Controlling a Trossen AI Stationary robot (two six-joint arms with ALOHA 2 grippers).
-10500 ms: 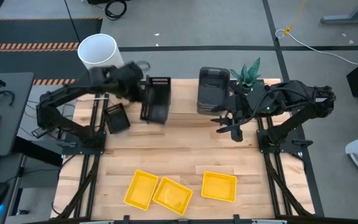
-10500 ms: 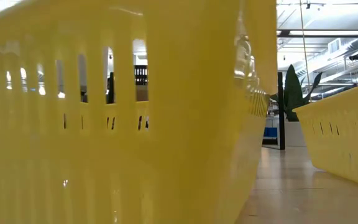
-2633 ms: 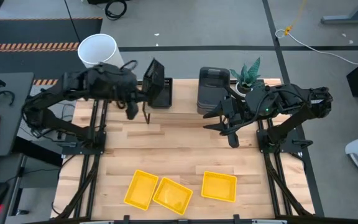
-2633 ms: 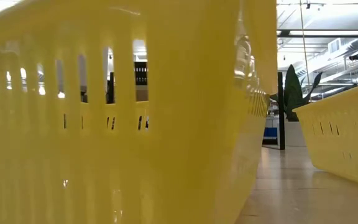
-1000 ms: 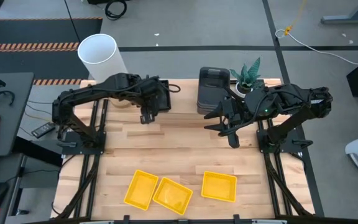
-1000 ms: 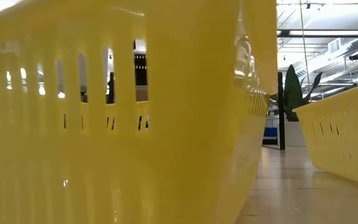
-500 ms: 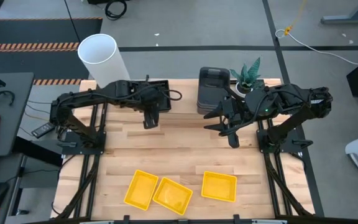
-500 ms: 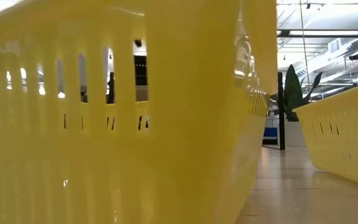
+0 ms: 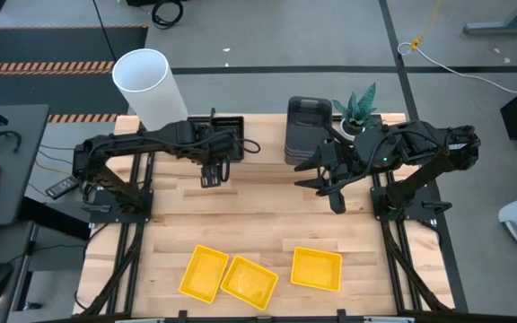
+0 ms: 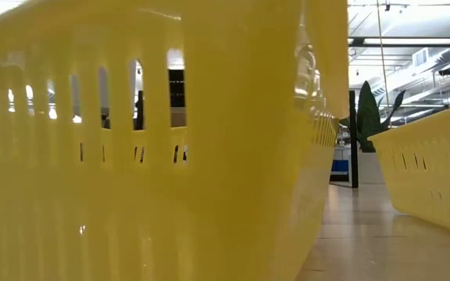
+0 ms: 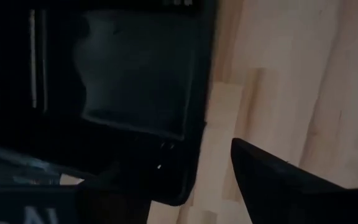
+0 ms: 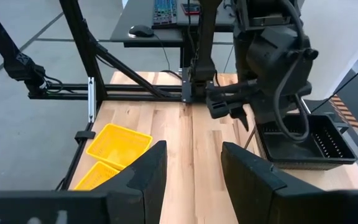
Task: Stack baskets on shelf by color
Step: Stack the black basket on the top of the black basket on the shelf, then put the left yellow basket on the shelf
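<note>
Grey concrete floor surrounds the light-wood tabletop (image 9: 258, 206), which fills the middle of the high view. Along its upper edge sit the black baskets (image 9: 225, 130), upper left of centre, and a stack of dark grey baskets (image 9: 305, 126) just right of centre beside a small potted plant (image 9: 359, 108). Three yellow baskets (image 9: 240, 274) lie apart from these along the lower edge, two touching at the corners and one (image 9: 317, 269) a little to the right. A white cylinder (image 9: 146, 85) stands off the tabletop's upper left corner.

The left gripper (image 9: 209, 172) hangs just below the black baskets, its arm stretched level across from the left side. Its wrist view shows a black basket (image 11: 104, 93) close ahead and bare wood between the dark fingers (image 11: 291, 186); the jaws look released and hold nothing. The right gripper (image 9: 328, 184) waits right of centre, its arm folded in from the right; its fingers (image 12: 260, 180) stand apart, empty.

The likely risk is the left gripper clipping the black basket's rim on its way off, nudging the stack out of line. Later, the touching yellow baskets could drag each other when one is lifted. The low view is blocked by a yellow basket wall (image 10: 147, 156), so heights there cannot be checked.
</note>
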